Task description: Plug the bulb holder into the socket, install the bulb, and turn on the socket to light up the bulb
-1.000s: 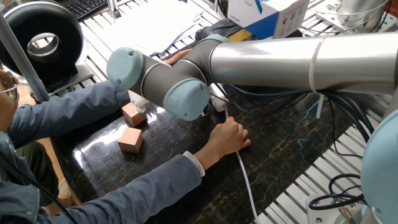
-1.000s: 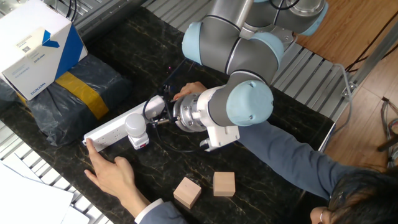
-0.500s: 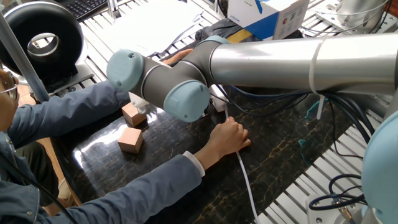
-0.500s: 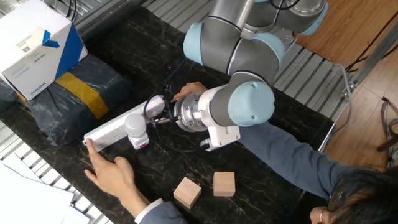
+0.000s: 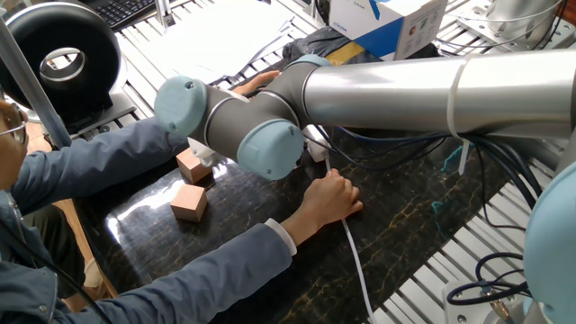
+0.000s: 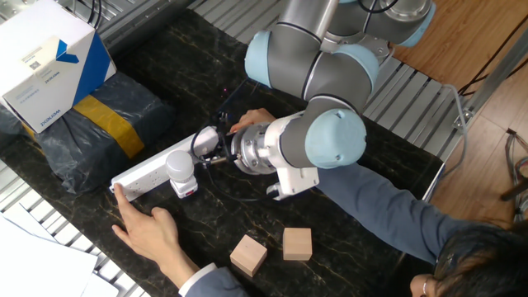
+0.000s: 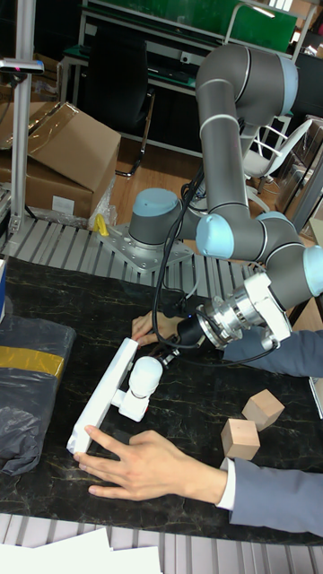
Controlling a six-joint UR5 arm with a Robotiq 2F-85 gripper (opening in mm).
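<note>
While a person's hand [image 7: 152, 466] is bracing the socket [image 7: 103, 393] flat, the bulb [image 7: 144, 375] is sitting in the bulb holder [image 7: 133, 405] plugged alongside; the gripper [image 7: 176, 333] is hovering by the strip's far end, jaw state indiscernible. 2 wooden cubes [image 7: 252, 423] are lying aside.

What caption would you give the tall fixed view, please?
Gripper at the socket with bulb installed, while hands steady the strip.
</note>
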